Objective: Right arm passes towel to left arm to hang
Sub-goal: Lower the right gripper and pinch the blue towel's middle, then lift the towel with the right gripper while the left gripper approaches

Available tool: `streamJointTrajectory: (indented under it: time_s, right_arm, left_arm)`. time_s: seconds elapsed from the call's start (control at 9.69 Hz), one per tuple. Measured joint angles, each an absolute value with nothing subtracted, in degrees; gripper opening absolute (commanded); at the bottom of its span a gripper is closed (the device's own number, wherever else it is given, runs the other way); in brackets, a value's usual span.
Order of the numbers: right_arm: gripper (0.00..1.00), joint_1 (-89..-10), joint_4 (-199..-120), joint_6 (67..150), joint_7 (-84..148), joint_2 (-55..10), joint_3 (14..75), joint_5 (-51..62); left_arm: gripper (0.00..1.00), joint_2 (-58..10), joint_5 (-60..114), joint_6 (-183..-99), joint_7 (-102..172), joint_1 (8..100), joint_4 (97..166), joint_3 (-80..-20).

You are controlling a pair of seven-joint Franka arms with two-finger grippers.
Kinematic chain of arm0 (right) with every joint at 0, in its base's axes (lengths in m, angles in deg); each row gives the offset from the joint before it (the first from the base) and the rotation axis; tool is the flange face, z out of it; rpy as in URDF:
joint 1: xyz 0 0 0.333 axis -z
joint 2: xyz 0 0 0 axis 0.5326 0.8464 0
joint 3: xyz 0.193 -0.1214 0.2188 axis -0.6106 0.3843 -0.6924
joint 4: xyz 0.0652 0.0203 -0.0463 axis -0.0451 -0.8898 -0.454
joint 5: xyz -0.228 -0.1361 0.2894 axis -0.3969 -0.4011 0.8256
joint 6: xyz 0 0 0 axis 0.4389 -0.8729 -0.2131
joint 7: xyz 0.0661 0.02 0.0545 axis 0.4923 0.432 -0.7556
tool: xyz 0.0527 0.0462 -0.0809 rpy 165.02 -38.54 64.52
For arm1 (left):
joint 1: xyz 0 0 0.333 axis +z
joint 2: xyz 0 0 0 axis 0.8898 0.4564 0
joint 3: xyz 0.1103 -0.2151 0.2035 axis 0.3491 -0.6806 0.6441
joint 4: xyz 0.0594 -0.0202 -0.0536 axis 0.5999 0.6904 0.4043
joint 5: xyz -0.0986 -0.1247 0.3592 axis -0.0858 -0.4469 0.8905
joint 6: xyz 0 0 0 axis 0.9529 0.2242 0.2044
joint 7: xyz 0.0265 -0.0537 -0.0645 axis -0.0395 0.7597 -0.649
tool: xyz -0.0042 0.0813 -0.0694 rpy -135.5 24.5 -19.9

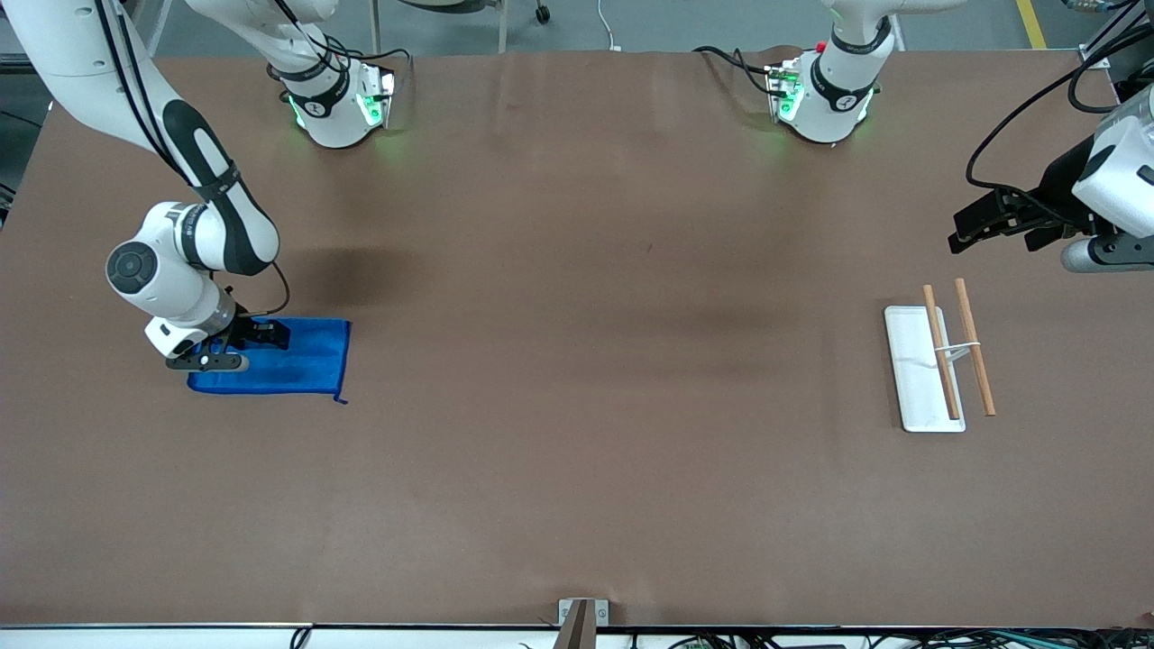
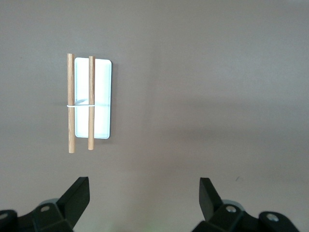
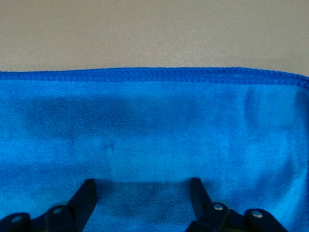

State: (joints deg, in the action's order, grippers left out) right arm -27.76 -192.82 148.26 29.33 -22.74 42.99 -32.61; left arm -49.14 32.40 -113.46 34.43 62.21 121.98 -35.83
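Small bright blue microfibre towel (image 1: 287, 358) lies flat on brown surface (image 1: 577, 451) at right arm's end, long axis along table, directly under right pincer (image 3: 142, 193), open w/ tips at cloth; left pincer (image 2: 144, 193) open, waits near wooden rack (image 1: 938, 361).

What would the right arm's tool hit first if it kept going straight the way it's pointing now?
The blue towel. The right tool points down at it with fingers open, low over the cloth; whether the tips already touch is unclear.
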Motion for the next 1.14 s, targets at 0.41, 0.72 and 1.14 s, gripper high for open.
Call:
streamJointTrajectory:
  time_s: [0.41,0.72,1.14]
  right_arm:
    - [0.00,-27.8,-192.8,148.5,29.3,-23.3,42.9,-32.6]
    - [0.00,-27.8,-192.1,145.6,29.5,-23.6,42.8,-32.5]
    - [0.00,-28.5,-182.5,124.8,29.5,-29.0,42.5,-32.5]
  left_arm:
    - [1.00,-49.2,33.3,-113.5,34.4,62.2,122.0,-36.1]
    - [1.00,-49.2,33.3,-113.5,34.4,62.2,122.0,-36.1]
    - [1.00,-49.1,33.3,-113.4,34.5,62.2,122.5,-36.2]
